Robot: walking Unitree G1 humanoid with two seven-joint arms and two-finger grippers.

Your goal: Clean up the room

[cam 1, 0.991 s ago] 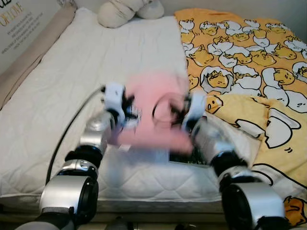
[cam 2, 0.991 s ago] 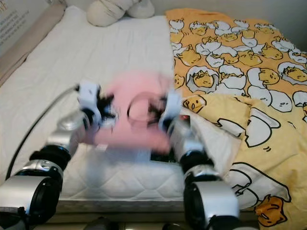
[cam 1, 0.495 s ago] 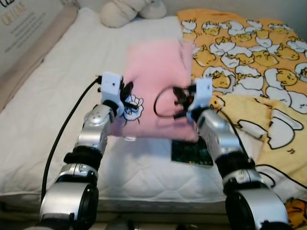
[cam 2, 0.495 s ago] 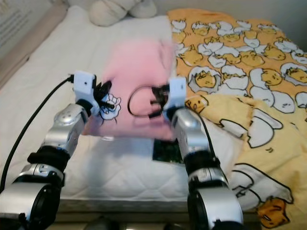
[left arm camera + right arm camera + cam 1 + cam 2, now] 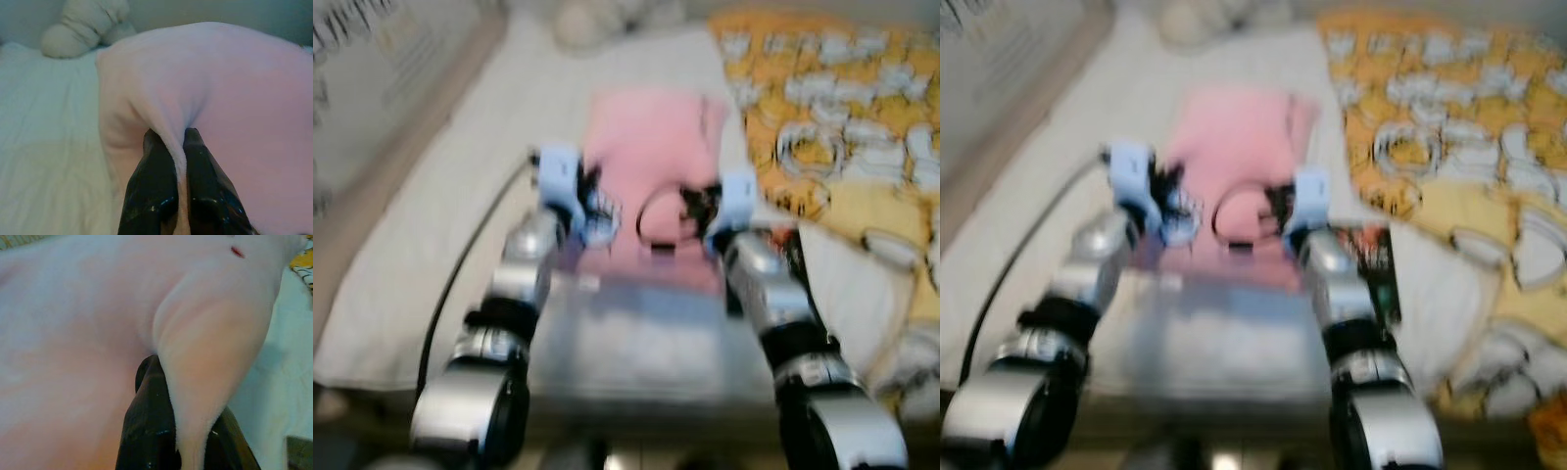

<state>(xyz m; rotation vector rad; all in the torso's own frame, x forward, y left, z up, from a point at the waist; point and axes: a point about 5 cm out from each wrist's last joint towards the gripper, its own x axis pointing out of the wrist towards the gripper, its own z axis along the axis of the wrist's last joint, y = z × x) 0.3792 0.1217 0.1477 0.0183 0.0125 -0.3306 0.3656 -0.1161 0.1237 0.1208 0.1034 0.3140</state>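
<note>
Pink pillow [image 5: 651, 162] sits centre frame, pinched between left gripper [image 5: 177, 147] and right gripper [image 5: 168, 382], both arms stretched forward over the white mattress [image 5: 484, 186].

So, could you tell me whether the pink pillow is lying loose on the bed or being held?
Held. The left gripper and right gripper each pinch a fold of the pink pillow, one at each side, above the white mattress.

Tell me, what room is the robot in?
Most likely a bedroom. There is a bed with a white mattress, a yellow cartoon blanket and a pink pillow that both end effectors are pinching.
</note>
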